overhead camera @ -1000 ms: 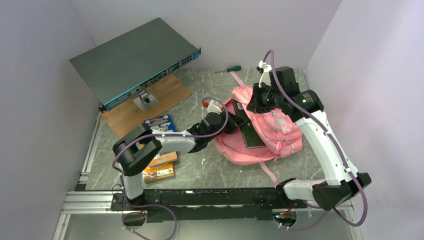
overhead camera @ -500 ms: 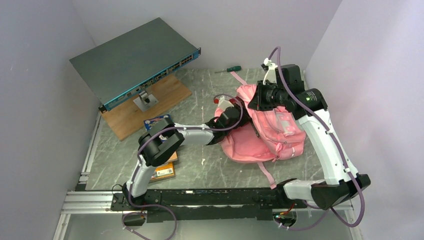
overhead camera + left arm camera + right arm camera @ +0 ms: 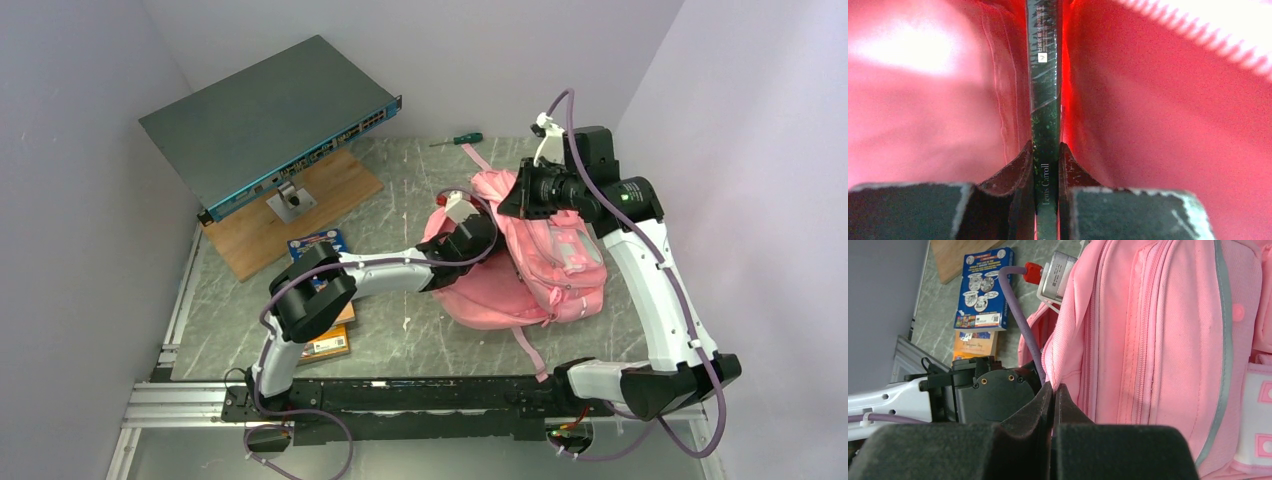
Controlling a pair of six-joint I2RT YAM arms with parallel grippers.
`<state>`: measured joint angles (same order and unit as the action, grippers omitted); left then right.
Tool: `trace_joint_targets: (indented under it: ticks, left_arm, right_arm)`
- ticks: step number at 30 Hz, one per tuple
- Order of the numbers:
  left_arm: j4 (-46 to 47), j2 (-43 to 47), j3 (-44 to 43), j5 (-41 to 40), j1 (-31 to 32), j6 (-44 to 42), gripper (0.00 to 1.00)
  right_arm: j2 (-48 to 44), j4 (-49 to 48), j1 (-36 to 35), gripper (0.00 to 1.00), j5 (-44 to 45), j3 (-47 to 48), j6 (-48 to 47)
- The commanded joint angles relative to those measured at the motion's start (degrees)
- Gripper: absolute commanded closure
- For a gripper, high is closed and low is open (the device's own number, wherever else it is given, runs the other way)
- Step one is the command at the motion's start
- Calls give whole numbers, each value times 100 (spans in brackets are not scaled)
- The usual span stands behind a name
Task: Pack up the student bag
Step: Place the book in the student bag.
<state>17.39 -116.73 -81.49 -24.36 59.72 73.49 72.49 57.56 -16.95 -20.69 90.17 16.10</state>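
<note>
The left claw (image 3: 1047, 165) clamps a dark book (image 3: 1044, 75) (Lewis Carroll) inside the student bag (image 3: 1168, 340); the right claw (image 3: 1053, 390) pinches its rim.

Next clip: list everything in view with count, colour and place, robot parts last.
student bag: one, pink, right of centre
dark green book: one, inside the bag
blue book: one, flat, left of the bag
orange-brown books: apparently two, near left, partly hidden
wooden board: one, far left
network switch: one, grey with blue front, above the board
screwdriver: one, green handle, far edge
table: one, grey marbled
left gripper: inside the bag, shut on the dark green book
right gripper: shut, pinching the bag's opening edge
</note>
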Motion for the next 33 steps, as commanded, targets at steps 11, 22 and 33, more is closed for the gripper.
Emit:
trace_joint_targets:
  ticks: [11,22,33]
  left_arm:
    - [639,-1339,-1792,97,-87,466,100]
    - [404,-1571,-1607,1015,-304,376,93]
    - [-204,-1072,-1211,1469,-492,148,45]
  right_arm:
    - [-174,-775,317,100,-1053,191,144]
    - [-204,-597,557,100,-671,-12,-243]
    - [-188,-599,673,100,-507,-99,-317]
